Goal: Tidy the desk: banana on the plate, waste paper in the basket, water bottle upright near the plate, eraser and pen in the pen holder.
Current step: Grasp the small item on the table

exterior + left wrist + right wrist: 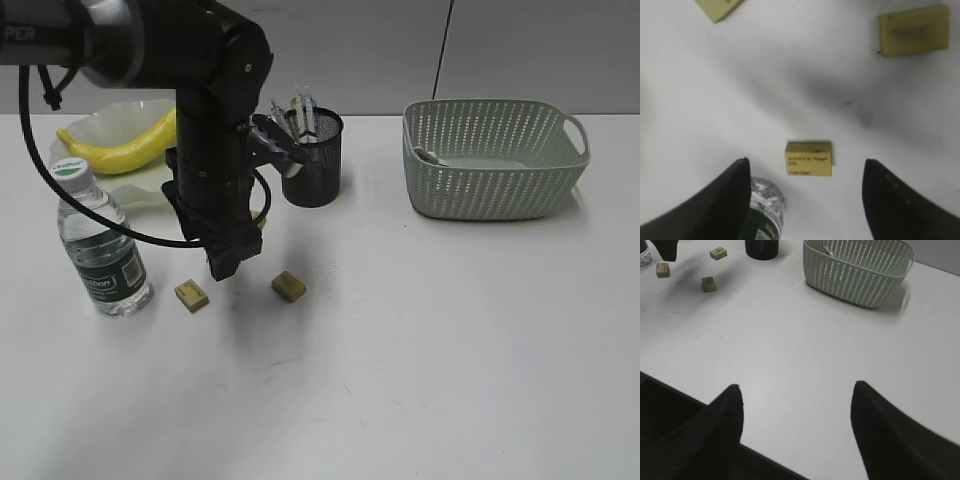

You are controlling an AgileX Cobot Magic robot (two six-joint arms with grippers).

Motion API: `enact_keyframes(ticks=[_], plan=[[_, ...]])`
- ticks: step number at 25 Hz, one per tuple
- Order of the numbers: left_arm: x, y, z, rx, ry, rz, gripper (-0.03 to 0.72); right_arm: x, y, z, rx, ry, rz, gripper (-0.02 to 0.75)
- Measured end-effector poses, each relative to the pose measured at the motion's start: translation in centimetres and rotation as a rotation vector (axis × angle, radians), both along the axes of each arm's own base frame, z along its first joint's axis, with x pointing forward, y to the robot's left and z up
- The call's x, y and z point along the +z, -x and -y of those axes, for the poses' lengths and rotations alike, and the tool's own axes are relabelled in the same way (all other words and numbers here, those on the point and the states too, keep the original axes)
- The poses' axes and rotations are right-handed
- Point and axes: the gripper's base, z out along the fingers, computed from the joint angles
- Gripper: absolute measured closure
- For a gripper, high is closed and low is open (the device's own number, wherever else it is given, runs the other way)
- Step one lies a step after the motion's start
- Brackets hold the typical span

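Note:
My left gripper [222,266] hangs open just above the desk [420,350]. In the left wrist view a yellow eraser [809,159] lies flat between its fingertips, untouched; it shows from outside as the eraser [192,295] beside the upright water bottle [100,245]. A second eraser [288,286] lies to the right, and a third eraser [718,252] sits nearer the pen holder [313,160], which holds pens [300,108]. The banana [125,150] rests on the plate [110,185]. Waste paper [432,156] lies in the basket [493,160]. My right gripper [797,386] is open and empty over the desk's near edge.
The left arm's black body [215,130] stands between the plate and the pen holder and hides part of the desk behind it. The bottle [765,210] sits close to the left finger in the left wrist view. The basket stands at the back right.

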Motion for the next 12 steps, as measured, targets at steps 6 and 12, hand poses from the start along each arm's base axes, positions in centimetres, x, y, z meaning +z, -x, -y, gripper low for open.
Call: enact_keyframes(ticks=[6,12], plan=[[-0.1,-0.4,-0.7,0.005,0.029,-0.028,0.167,0.0,0.1,0.0,0.0,-0.002,0.004,0.205],[-0.1,-0.8,-1.4,0.041,0.059,-0.049,0.17,0.0,0.1,0.0,0.0,-0.002,0.005,0.205]])
